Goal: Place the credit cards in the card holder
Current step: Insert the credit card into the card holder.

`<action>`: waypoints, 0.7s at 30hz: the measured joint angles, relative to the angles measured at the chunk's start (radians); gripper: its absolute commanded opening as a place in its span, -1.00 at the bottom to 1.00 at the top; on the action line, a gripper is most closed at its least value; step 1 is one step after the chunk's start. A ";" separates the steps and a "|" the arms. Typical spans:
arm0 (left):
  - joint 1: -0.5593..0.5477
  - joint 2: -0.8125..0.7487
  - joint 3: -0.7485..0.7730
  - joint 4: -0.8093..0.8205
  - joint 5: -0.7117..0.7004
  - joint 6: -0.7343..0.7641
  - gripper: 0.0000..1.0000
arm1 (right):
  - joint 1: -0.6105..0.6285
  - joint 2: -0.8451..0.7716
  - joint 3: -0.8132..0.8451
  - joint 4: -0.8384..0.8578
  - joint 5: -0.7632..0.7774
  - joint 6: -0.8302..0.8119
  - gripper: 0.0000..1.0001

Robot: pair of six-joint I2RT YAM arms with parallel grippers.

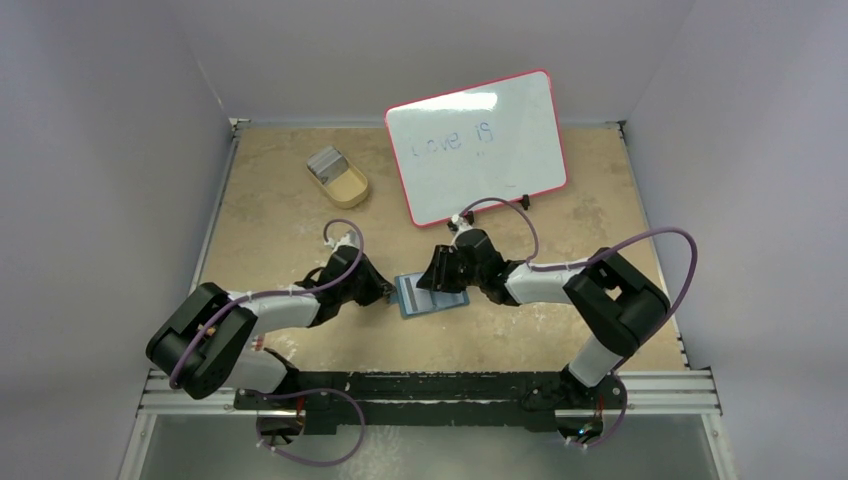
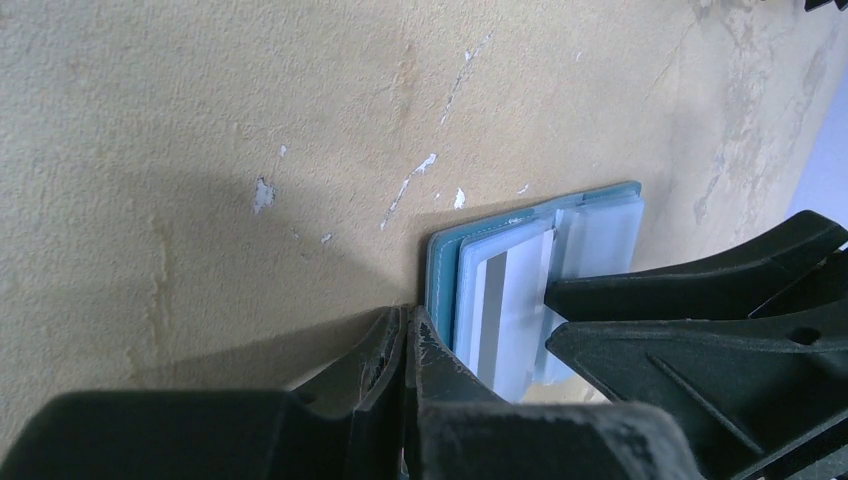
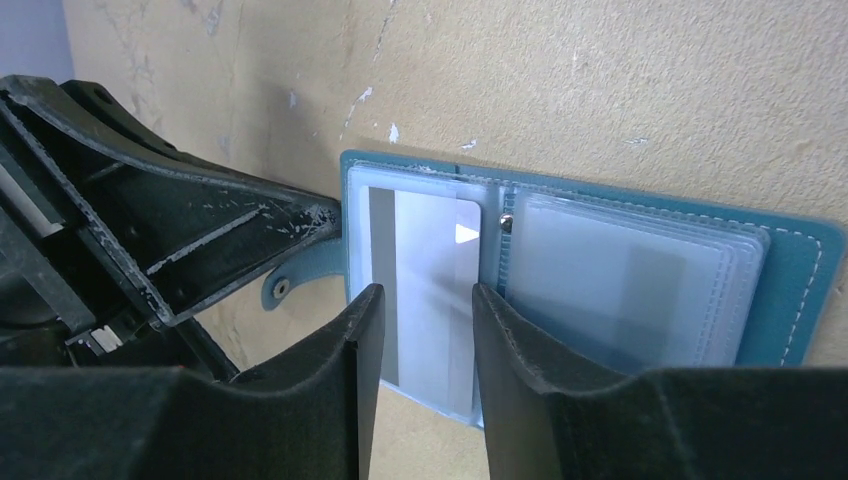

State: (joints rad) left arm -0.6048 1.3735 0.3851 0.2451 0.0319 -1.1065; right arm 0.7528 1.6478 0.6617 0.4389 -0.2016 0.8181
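The teal card holder [image 1: 432, 296] lies open on the table between both grippers, its clear sleeves showing [image 3: 640, 270]. A grey-silver card with a dark stripe [image 3: 425, 250] sits in the left sleeve; it also shows in the left wrist view [image 2: 505, 300]. My right gripper [image 3: 425, 300] is open, its fingers just over that card. My left gripper [image 2: 408, 318] is shut with nothing visible between its jaws, its tips against the holder's left edge [image 2: 440, 280]. The snap tab [image 3: 295, 282] sticks out beside it. More grey cards [image 1: 325, 162] lie in the tan tray.
The tan oval tray [image 1: 350, 188] stands at the back left. A red-rimmed whiteboard [image 1: 478, 145] stands propped at the back centre, just behind the right gripper [image 1: 442, 272]. The table ends in side walls left and right.
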 measured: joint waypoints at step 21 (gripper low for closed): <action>0.000 -0.042 0.023 -0.099 -0.032 0.038 -1.00 | 0.006 -0.019 0.000 -0.018 -0.070 -0.039 -0.11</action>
State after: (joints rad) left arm -0.6048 1.3315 0.4084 0.1459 -0.0006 -1.0687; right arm 0.7586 1.6283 0.6617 0.4213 -0.2714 0.7792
